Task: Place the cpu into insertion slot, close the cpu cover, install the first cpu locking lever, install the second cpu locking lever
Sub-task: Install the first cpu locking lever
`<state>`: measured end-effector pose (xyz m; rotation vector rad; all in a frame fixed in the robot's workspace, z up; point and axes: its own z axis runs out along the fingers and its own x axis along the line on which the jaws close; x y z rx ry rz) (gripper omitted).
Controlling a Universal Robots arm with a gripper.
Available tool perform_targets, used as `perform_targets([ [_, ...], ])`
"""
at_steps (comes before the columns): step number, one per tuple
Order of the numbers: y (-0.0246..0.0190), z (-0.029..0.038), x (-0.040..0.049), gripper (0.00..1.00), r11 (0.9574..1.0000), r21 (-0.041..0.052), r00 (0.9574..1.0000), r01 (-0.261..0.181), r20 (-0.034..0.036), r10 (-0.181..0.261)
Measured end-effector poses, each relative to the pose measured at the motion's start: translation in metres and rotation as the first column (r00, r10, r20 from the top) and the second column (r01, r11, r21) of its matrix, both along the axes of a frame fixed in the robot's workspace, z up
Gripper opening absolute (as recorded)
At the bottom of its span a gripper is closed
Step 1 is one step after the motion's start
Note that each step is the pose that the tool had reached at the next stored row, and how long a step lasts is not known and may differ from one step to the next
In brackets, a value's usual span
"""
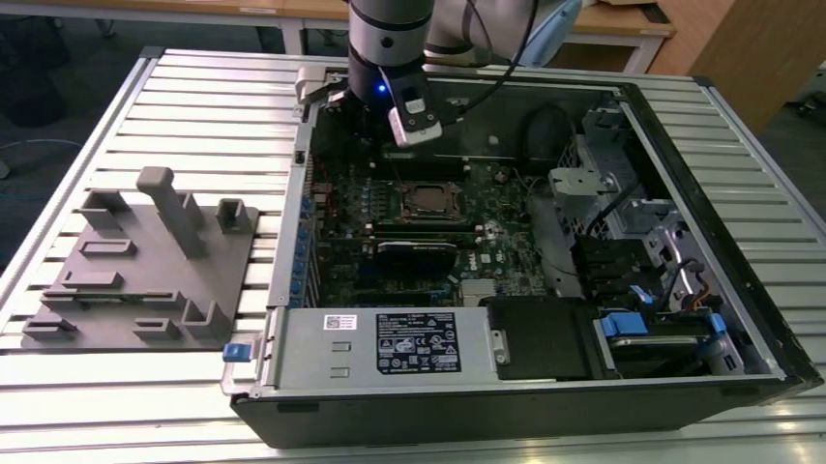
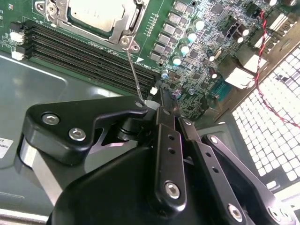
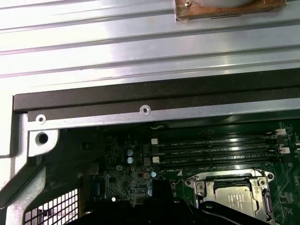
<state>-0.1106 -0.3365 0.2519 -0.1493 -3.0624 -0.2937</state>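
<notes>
**One cpu seated, one lever standing**

One cpu [image 2: 98,11] lies flat in the one insertion slot [image 3: 199,186], silvery top up. One cpu cover [image 2: 133,14] is folded down around it, so the chip shows through the cover's window. One thin wire locking lever [image 2: 133,75] rises from the corner of the slot to the gripper [image 2: 165,96]. Its free end is just beside the jaws, which look pressed together with no gap showing. Whether they pinch the wire I cannot tell.

In the second wrist view four long black memory slots [image 2: 84,56] run side by side next to the socket, between it and the gripper.

One open computer case [image 1: 516,420] lies on the slatted metal table [image 1: 193,97]. It holds the green motherboard [image 1: 348,242], which carries the socket towards its far half, and one grey power supply box [image 1: 323,343] along the near wall. The arm reaches down into the case at its far edge.

One grey moulded fixture [image 1: 142,261] with several upright posts sits on the table at the exterior view's left, well apart from the gripper.
</notes>
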Motion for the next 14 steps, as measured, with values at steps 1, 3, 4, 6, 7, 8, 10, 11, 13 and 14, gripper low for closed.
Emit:
perform_targets([
  [1, -0.0001, 0.0000, 0.0000, 0.10, 1.0000, 0.0014, 1.0000, 0.000, 0.0000, 0.000],
  [3, -0.0001, -0.0001, 0.0000, 0.10, 1.0000, 0.0076, 1.0000, -0.001, 0.0001, 0.001],
  [4, 0.0000, -0.0001, 0.0000, 0.10, 1.0000, 0.0094, 1.0000, -0.001, 0.0001, 0.001],
  [6, 0.0000, -0.0001, 0.0000, 0.10, 0.9999, 0.0123, 1.0000, -0.001, 0.0001, 0.001],
  [7, -0.0001, -0.0001, 0.0000, 0.10, 0.9999, 0.0152, 1.0000, -0.001, 0.0001, 0.001],
  [8, 0.0000, -0.0001, 0.0000, 0.10, 0.9999, 0.0164, 1.0000, -0.001, 0.0002, 0.001],
  [10, 0.0000, -0.0001, 0.0000, 0.10, 0.9999, 0.0166, 1.0000, 0.000, 0.0001, 0.000],
  [11, 0.0000, -0.0002, 0.0000, 0.10, 0.9999, 0.0167, 1.0000, 0.000, 0.0002, 0.000],
  [13, -0.0002, -0.0001, 0.0000, 0.10, 0.9996, 0.0281, 1.0000, -0.001, 0.0001, 0.001],
  [14, -0.0001, -0.0001, 0.0000, 0.10, 0.9995, 0.0322, 1.0000, -0.001, 0.0001, 0.001],
])
